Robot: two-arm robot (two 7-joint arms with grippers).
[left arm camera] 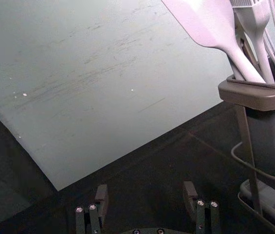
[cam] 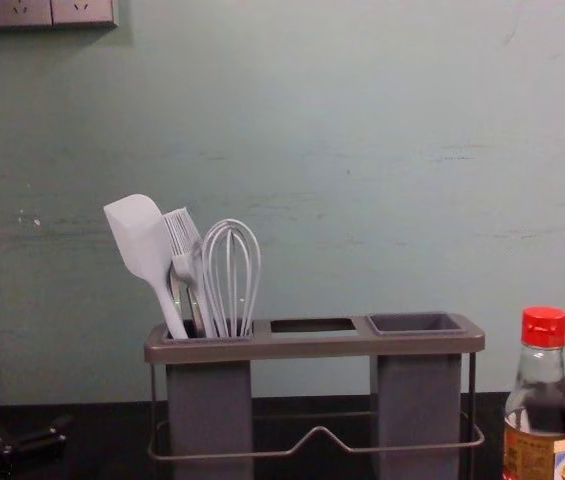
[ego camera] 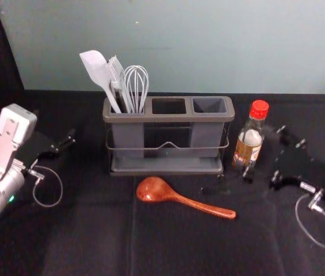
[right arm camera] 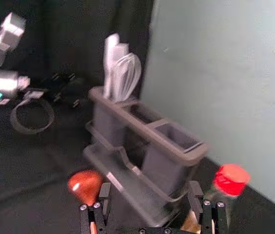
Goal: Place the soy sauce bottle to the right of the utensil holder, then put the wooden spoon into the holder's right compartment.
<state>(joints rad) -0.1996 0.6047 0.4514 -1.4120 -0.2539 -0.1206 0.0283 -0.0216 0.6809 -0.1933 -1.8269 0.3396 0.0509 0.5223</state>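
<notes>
The soy sauce bottle is observed upright on the counter, towards its far edge, just beside the right end of the utensil holder. The right gripper is positioned at the bottle's right, its fingers spread wide; contact cannot be determined. The wooden spoon is laid in front of the holder, handle pointed right. The left gripper is located left of the holder, also spread wide.
</notes>
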